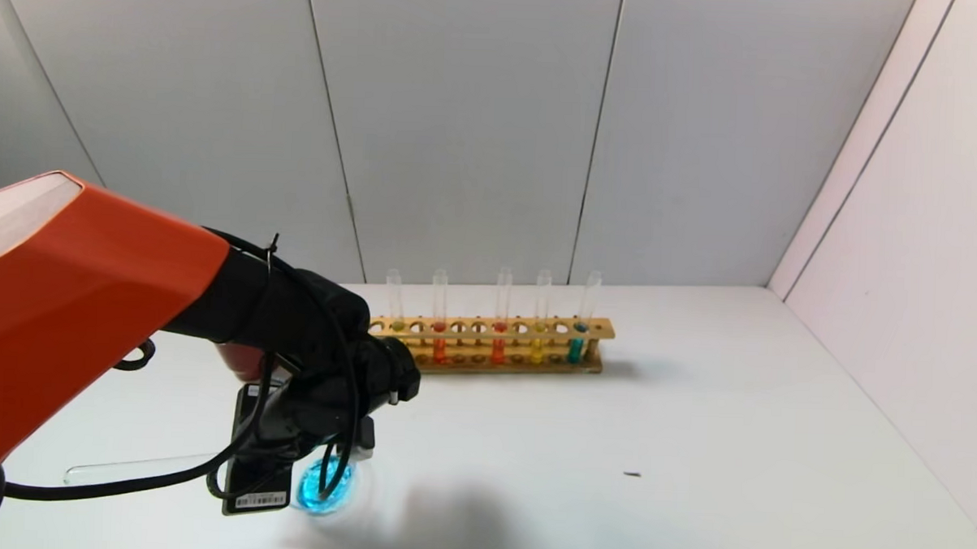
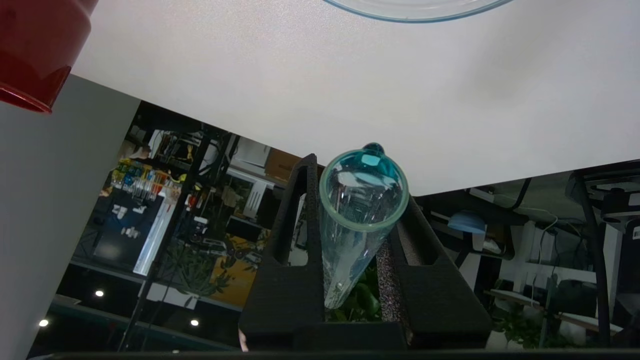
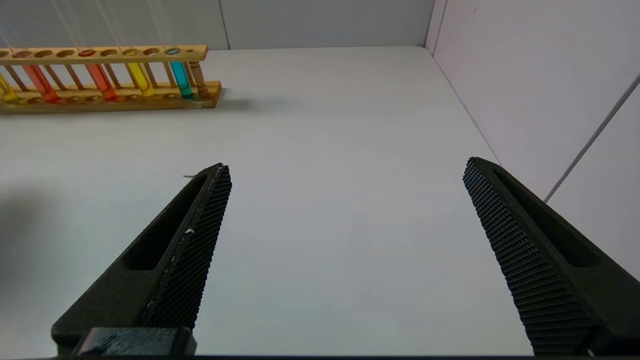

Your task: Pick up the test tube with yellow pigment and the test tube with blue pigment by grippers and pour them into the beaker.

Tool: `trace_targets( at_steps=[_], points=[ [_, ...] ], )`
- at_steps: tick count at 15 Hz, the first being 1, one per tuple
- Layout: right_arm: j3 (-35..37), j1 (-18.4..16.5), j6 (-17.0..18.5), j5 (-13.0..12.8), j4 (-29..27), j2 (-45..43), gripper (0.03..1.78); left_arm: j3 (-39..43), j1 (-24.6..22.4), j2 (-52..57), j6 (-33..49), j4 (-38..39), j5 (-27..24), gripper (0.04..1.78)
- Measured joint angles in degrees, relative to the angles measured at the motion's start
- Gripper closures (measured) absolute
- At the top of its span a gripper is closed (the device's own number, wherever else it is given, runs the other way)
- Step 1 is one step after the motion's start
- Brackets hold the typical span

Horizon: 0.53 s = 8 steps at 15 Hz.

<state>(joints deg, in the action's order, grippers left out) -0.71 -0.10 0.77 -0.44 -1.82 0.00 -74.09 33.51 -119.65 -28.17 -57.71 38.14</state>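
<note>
The left gripper (image 1: 344,452), a bulky black hand on a black arm with an orange part, hangs over the near left part of the white table (image 1: 694,444). Its jaws are closed on a slender clear glass test tube with blue pigment (image 2: 357,210), which is tilted far over. In the left wrist view the open mouth of the tube faces the camera and a small blue drop sits at its rim. Just below the gripper stands the low, wide clear glass beaker (image 1: 324,484) — there is cyan-blue liquid inside it.

In the head view the held tube (image 1: 136,467) sticks out above the table to the left of the beaker; it looks empty, but the arm's cable crosses it and I cannot be sure. A dark red opaque cup (image 1: 240,362) stands behind the left arm, mostly hidden.

At the back of the table is a long wooden rack (image 1: 494,344) with upright tubes. Among them, the test tube with yellow pigment (image 1: 539,325) stands second from the right end, and a tube with blue liquid (image 1: 582,326) stands at the right end, just beside it. Two tubes hold orange-red liquid (image 1: 499,328).

The right gripper (image 3: 345,200) is seen only in its own wrist view — its black textured fingers (image 3: 200,235) are spread wide apart over bare table, and they hold nothing.
</note>
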Motion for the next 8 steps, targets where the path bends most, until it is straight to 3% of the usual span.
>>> trace_targets(
  at_steps=[8],
  points=[
    [0.0, 0.0, 0.0, 0.0, 0.0, 0.0, 0.11, -2.1, 1.1, -2.8, 0.2, -2.8, 1.4, 1.48]
  ],
)
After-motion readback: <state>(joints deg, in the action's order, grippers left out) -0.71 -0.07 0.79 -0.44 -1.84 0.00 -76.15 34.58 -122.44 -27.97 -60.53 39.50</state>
